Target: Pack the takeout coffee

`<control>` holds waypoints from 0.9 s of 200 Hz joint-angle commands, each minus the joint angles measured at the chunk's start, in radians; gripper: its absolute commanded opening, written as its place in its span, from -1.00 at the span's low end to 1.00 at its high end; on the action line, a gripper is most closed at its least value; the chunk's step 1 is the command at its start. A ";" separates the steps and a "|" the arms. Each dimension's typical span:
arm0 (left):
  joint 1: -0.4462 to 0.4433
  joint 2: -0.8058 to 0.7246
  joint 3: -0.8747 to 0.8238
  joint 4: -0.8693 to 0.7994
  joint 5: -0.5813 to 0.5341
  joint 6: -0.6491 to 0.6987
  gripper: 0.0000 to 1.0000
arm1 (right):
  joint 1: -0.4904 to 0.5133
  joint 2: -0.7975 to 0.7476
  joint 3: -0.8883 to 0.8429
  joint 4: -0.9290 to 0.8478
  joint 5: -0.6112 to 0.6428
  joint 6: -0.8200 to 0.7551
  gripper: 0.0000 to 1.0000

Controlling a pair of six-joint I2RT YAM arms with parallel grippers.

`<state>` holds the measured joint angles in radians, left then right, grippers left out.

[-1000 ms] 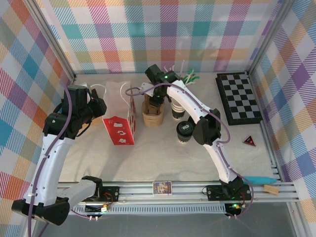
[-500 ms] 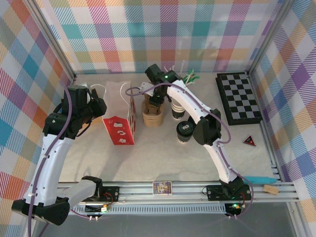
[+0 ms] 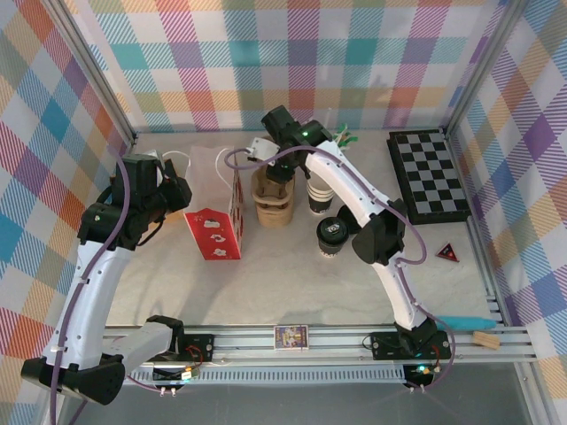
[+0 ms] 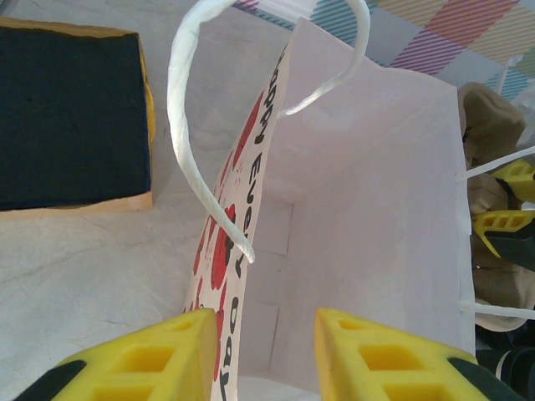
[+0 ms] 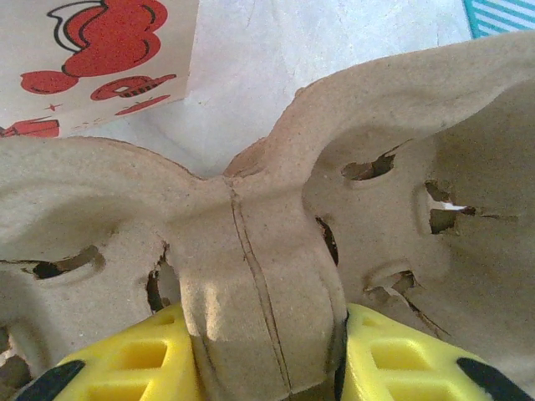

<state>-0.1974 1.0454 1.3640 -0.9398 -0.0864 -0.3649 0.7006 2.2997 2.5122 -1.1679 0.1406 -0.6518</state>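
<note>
The takeout coffee [image 3: 331, 235], a white cup with a black lid, stands on the table right of centre, clear of both grippers. My right gripper [image 3: 277, 173] [image 5: 263, 311] is shut on the middle ridge of a brown cardboard cup carrier [image 3: 273, 204] [image 5: 251, 242], just left of the coffee. A white paper bag with red print [image 3: 213, 226] [image 4: 368, 209] stands open further left. My left gripper [image 3: 181, 191] [image 4: 267, 322] is open at the bag's mouth and straddles its printed side wall, one finger outside and one inside.
A stack of lidless cups [image 3: 317, 197] stands behind the coffee. A chessboard [image 3: 430, 173] lies at back right and a red triangle [image 3: 447, 254] near it. A small card [image 3: 291, 336] sits on the front rail. A dark flat block [image 4: 75, 109] lies beside the bag.
My right wrist has risen slightly with the carrier in its grip, and its jaws have closed a little. The left arm, bag and coffee have not moved.
</note>
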 commanded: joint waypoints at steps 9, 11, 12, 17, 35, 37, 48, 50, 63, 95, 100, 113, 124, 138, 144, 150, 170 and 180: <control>0.016 -0.015 -0.006 0.002 0.021 0.017 -0.29 | 0.004 -0.004 -0.027 0.011 0.009 0.004 -0.35; 0.016 -0.015 -0.006 0.003 0.020 0.017 -0.29 | 0.004 0.000 -0.026 0.011 0.010 0.004 -0.35; 0.016 -0.016 -0.006 0.003 0.020 0.017 -0.29 | 0.005 0.001 -0.027 0.012 0.012 0.004 -0.35; 0.016 -0.015 -0.006 0.003 0.020 0.018 -0.29 | 0.003 0.004 -0.026 0.012 0.017 0.006 -0.35; 0.016 -0.015 -0.006 0.001 0.022 0.019 -0.29 | 0.003 0.008 -0.026 0.016 0.035 0.007 -0.36; 0.016 -0.016 -0.005 0.001 0.021 0.018 -0.29 | 0.003 0.007 -0.026 0.017 0.036 0.007 -0.36; 0.016 -0.014 -0.003 0.000 0.022 0.020 -0.29 | 0.003 0.007 -0.026 0.021 0.037 0.006 -0.36; 0.016 -0.013 -0.004 0.001 0.022 0.021 -0.29 | 0.004 0.006 -0.026 0.020 0.038 0.006 -0.35; 0.016 -0.010 -0.003 0.004 0.023 0.021 -0.29 | 0.004 0.007 -0.026 0.022 0.039 0.004 -0.34; 0.016 -0.010 -0.008 0.010 0.030 0.016 -0.29 | 0.004 0.017 -0.035 0.016 0.041 0.010 -0.28; 0.016 -0.009 -0.007 0.010 0.031 0.015 -0.29 | 0.003 0.017 -0.036 0.014 0.033 0.011 -0.28; 0.016 -0.010 -0.008 0.009 0.029 0.015 -0.29 | 0.004 0.013 -0.036 0.015 0.027 0.014 -0.28; 0.016 -0.010 -0.006 0.006 0.028 0.017 -0.29 | 0.003 0.011 -0.033 0.014 0.021 0.014 -0.27; 0.016 -0.009 -0.005 0.006 0.028 0.017 -0.29 | 0.004 0.009 -0.030 0.002 0.002 0.014 -0.16; 0.016 -0.011 -0.005 0.006 0.028 0.017 -0.29 | 0.004 0.005 -0.031 -0.002 -0.004 0.015 -0.11; 0.016 -0.011 -0.006 0.007 0.028 0.017 -0.29 | 0.004 0.001 -0.032 -0.001 -0.007 0.019 -0.09; 0.016 -0.013 -0.008 0.009 0.028 0.015 -0.29 | 0.003 -0.013 -0.042 -0.005 -0.008 0.023 0.02; 0.016 -0.014 -0.011 0.009 0.027 0.016 -0.29 | 0.004 -0.020 -0.044 -0.004 -0.002 0.028 0.05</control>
<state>-0.1974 1.0451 1.3636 -0.9394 -0.0677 -0.3649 0.7006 2.3016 2.4802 -1.1568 0.1589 -0.6392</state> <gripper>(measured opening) 0.356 0.508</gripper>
